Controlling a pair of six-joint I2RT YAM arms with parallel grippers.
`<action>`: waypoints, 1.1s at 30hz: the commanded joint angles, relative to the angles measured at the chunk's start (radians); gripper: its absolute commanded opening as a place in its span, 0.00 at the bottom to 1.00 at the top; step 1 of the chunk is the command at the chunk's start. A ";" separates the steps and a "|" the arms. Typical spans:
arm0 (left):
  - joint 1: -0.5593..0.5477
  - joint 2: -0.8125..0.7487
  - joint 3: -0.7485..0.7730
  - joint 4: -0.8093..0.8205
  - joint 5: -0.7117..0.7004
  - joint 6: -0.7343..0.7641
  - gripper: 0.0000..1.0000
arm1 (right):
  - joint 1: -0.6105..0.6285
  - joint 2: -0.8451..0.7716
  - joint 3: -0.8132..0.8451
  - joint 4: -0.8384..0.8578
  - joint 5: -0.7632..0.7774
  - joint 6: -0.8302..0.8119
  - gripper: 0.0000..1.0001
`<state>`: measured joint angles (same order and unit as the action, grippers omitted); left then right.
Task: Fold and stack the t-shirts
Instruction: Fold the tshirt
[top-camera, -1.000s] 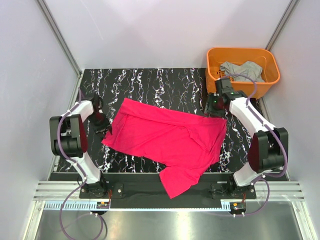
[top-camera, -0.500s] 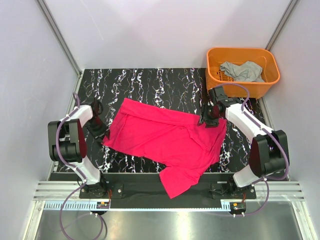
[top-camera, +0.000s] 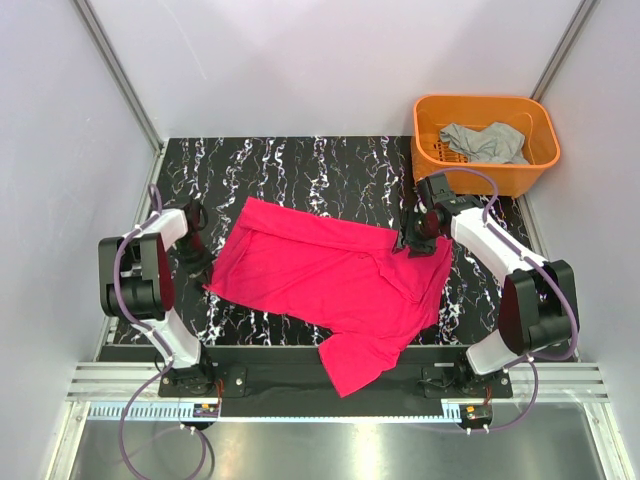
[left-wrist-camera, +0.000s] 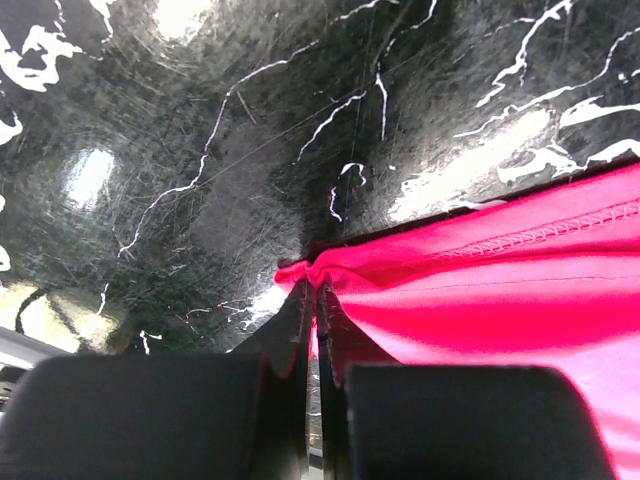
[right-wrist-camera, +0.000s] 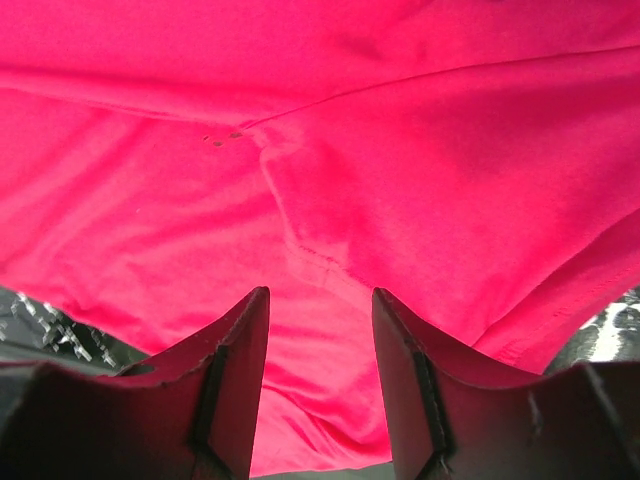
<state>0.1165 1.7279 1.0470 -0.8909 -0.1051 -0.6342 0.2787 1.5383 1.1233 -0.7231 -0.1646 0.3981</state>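
A bright pink t-shirt (top-camera: 340, 280) lies spread on the black marbled table, one sleeve hanging over the near edge. My left gripper (top-camera: 203, 268) is shut on the shirt's left corner; in the left wrist view the pink hem (left-wrist-camera: 420, 290) is pinched between the closed fingers (left-wrist-camera: 290, 340). My right gripper (top-camera: 417, 243) is open just above the shirt's upper right corner; the right wrist view shows pink cloth (right-wrist-camera: 330, 150) with a seam between the spread fingers (right-wrist-camera: 240, 350). A grey t-shirt (top-camera: 485, 140) lies in the orange basket.
The orange basket (top-camera: 430, 115) stands at the table's back right corner, close behind the right arm. Grey walls and metal frame posts bound the table on the left, back and right. The bare marbled table (top-camera: 320, 165) shows behind the shirt.
My right gripper has moved down-left from beside the basket onto the shirt's upper right corner. My left gripper has shifted slightly and stays at the shirt's left corner.
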 joint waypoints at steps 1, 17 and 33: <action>0.000 -0.043 -0.008 0.027 -0.059 -0.030 0.00 | 0.001 0.014 0.015 0.013 -0.061 -0.010 0.53; 0.002 -0.097 -0.033 0.050 -0.031 -0.033 0.00 | 0.224 0.359 0.253 0.136 -0.280 0.073 0.37; 0.109 -0.335 -0.190 0.041 -0.109 -0.113 0.09 | 0.205 0.442 0.153 0.162 -0.075 0.127 0.00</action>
<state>0.2398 1.4956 0.8482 -0.8612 -0.1387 -0.7452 0.4908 1.9751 1.2896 -0.5732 -0.2771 0.5201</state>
